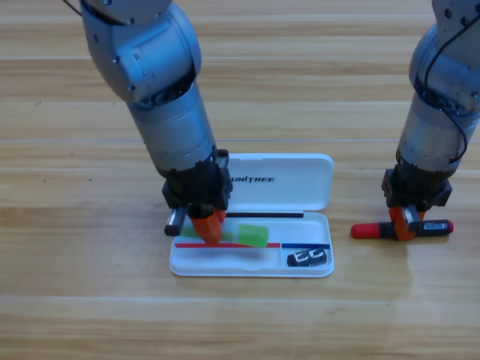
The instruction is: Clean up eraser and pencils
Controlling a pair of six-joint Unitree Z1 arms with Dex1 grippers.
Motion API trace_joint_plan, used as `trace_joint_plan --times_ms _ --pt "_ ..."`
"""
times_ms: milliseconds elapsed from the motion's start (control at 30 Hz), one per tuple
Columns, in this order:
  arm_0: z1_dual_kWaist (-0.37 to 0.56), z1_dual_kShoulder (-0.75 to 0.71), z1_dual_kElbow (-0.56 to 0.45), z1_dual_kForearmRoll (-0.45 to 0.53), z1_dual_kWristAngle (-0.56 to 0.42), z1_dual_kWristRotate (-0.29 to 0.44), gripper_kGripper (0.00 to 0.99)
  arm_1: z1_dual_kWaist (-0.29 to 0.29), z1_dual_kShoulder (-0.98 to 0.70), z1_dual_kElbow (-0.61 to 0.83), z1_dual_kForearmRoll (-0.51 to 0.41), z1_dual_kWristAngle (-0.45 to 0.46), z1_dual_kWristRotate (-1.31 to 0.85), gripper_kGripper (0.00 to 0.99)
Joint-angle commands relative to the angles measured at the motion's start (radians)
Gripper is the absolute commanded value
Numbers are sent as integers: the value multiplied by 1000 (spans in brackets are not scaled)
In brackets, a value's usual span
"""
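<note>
Left tool holds green pencil above case — right tool on red-black pencil.

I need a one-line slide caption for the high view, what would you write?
Left gripper lowers the green pencil into the white case beside the eraser; right gripper at the red-and-black pencil.

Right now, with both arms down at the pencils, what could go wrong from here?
1. The left pincer is above the open white plastic case, holding the pale green pencil; lowering it could shift the case.
2. The right pincer sits over the red-and-black pencil near its middle, but it may tilt or slip when raised.
3. The small black eraser already fills the case's right corner.
</note>
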Motion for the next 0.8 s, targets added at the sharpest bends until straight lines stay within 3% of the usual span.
trace_joint_plan --times_ms 33,733,800 --pt "-38 60 -15 0 -13 -14 0 -22 61 6 -14 -14 -4 0" --pt "-41 66 -16 1 -3 -31 0 -8 -200 74 70 -9 -6 0" --pt "-41 61 -16 1 -3 -31 78 -3 -220 81 81 -6 -6 0"
